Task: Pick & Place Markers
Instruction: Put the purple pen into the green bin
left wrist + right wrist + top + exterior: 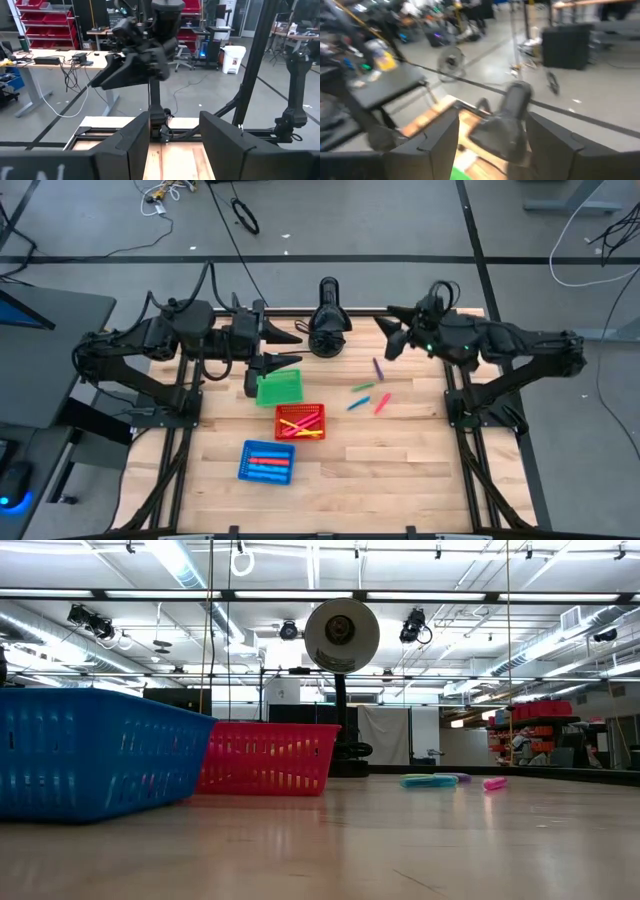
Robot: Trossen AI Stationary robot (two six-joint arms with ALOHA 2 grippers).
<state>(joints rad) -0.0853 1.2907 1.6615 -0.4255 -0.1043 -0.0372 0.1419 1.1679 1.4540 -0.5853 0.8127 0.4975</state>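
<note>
Four loose markers lie flat on the wooden table right of centre: purple (pixel 378 368), green (pixel 362 387), blue (pixel 357 403) and pink (pixel 382 402). The low view shows three of them: a teal-looking one (pixel 430 781), the purple one (pixel 455 777) and the pink one (pixel 494 783). Yellow and red markers lie in the red basket (pixel 300 421), and blue and red ones in the blue basket (pixel 267 461). My left gripper (pixel 283 348) hovers open over the far edge of the green basket (pixel 280 387). My right gripper (pixel 393 330) hovers open, beyond the loose markers. Both wrist views show open fingers holding nothing.
A black desk lamp (pixel 328 330) rises at the table's far edge between the two grippers; it also shows in the low view (pixel 340 635). The three baskets sit left of centre, with the blue basket (pixel 90 755) nearest. Bare wood (pixel 400 460) lies near the front right.
</note>
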